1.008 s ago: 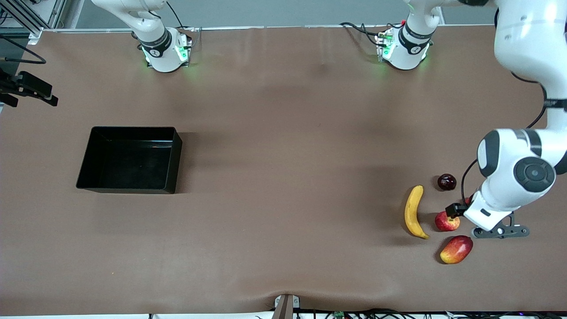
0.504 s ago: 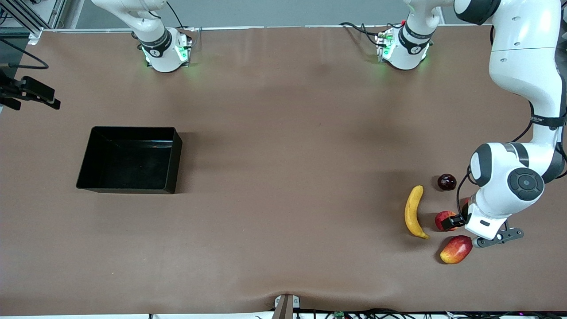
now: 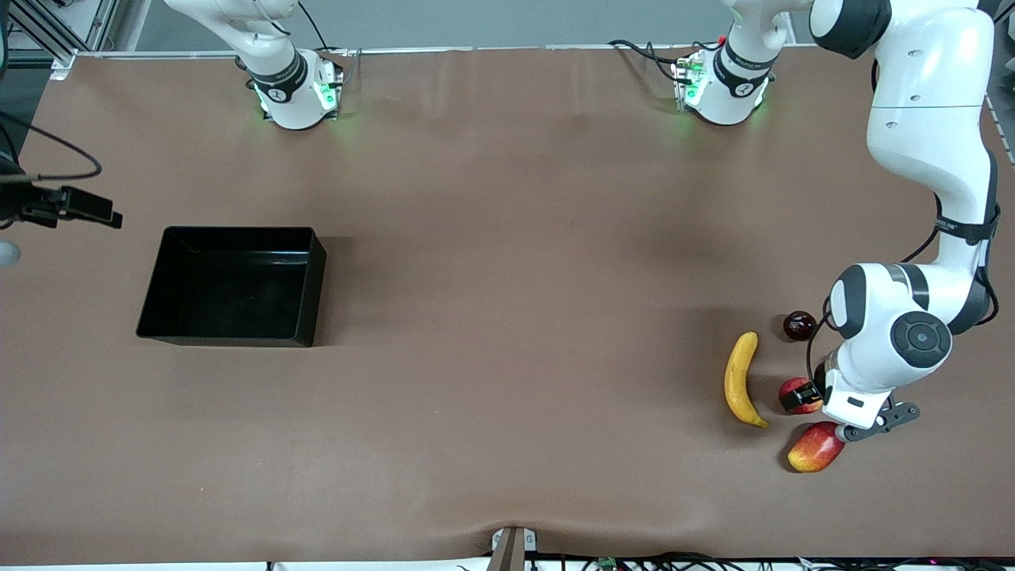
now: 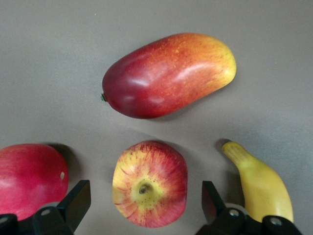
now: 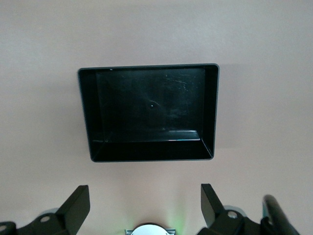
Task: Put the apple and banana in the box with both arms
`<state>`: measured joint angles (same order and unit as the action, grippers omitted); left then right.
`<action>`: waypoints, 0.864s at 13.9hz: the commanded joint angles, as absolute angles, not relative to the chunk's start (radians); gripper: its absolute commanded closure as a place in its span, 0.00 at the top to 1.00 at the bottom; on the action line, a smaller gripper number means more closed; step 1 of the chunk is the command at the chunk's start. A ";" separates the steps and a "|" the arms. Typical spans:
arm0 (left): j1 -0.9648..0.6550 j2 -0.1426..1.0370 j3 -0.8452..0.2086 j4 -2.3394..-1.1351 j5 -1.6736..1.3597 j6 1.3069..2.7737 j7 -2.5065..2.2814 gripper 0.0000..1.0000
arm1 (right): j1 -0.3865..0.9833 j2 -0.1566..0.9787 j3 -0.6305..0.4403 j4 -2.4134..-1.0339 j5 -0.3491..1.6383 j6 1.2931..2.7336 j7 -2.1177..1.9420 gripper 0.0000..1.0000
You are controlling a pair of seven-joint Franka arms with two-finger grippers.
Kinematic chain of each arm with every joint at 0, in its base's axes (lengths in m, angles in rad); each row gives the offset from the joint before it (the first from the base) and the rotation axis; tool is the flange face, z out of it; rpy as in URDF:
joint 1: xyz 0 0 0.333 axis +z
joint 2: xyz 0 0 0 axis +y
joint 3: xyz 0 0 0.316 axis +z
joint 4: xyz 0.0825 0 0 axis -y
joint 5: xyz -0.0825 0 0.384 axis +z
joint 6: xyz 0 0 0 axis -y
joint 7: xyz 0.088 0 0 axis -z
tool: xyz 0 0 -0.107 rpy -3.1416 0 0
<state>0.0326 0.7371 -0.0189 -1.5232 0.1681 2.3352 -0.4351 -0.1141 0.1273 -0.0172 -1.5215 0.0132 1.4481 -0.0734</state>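
The apple [image 4: 149, 183], red with yellow streaks, lies stem dimple up between the spread fingers [image 4: 74, 204] of my left gripper [image 4: 145, 205], which is open and not touching it. In the front view the left gripper [image 3: 809, 394] partly covers the apple [image 3: 793, 392]. The yellow banana [image 3: 741, 379] lies beside the apple, toward the right arm's end; its tip [image 4: 259, 182] shows in the left wrist view. The black box [image 3: 234, 285] stands empty near the right arm's end of the table. My right gripper [image 5: 145, 196] hangs open and empty high above the table, with the box [image 5: 209, 112] in its view.
An oval red-and-yellow mango-like fruit [image 3: 815, 447] lies nearer the front camera than the apple. A pinkish-red round fruit [image 4: 29, 178] sits close beside the apple, under my left hand. A dark red fruit [image 3: 799, 325] lies farther from the front camera than the apple.
My left gripper has come down and shifted until its open fingers straddle the apple. The right arm's hand has drifted a little along the table's end near the box.
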 commanded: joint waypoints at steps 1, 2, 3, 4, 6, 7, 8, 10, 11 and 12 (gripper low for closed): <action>0.031 0.739 -0.018 -1.529 0.163 2.335 -0.442 0.90 | -0.158 0.195 -0.006 -1.500 -0.014 1.480 -0.104 1.00; 0.029 0.744 -0.018 -1.529 0.163 2.335 -0.442 0.89 | -0.172 0.219 -0.005 -1.505 -0.029 1.506 -0.148 1.00; 0.031 0.745 -0.018 -1.529 0.163 2.335 -0.440 0.86 | -0.185 0.245 -0.005 -1.509 -0.032 1.541 -0.182 1.00; 0.031 0.749 -0.018 -1.529 0.163 2.335 -0.437 0.79 | -0.198 0.262 -0.005 -1.525 -0.031 1.560 -0.192 1.00; 0.029 0.758 -0.018 -1.528 0.161 2.335 -0.439 0.52 | -0.201 0.290 -0.005 -1.584 -0.032 1.636 -0.193 1.00; 0.029 0.758 -0.018 -1.528 0.161 2.335 -0.437 0.32 | -0.207 0.294 -0.005 -1.621 -0.032 1.682 -0.198 1.00; 0.028 0.755 -0.018 -1.528 0.161 2.335 -0.439 0.08 | -0.224 0.301 -0.005 -1.655 -0.032 1.716 -0.207 1.00; 0.029 0.743 -0.026 -1.529 0.153 2.324 -0.448 0.00 | -0.258 0.316 -0.005 -1.719 -0.032 1.791 -0.267 1.00; 0.023 0.735 -0.028 -1.529 0.155 2.322 -0.452 0.00 | -0.284 0.334 -0.005 -1.755 -0.032 1.845 -0.300 1.00; 0.017 0.709 -0.028 -1.528 0.155 2.295 -0.451 0.00 | -0.307 0.354 -0.005 -1.784 -0.032 1.899 -0.333 1.00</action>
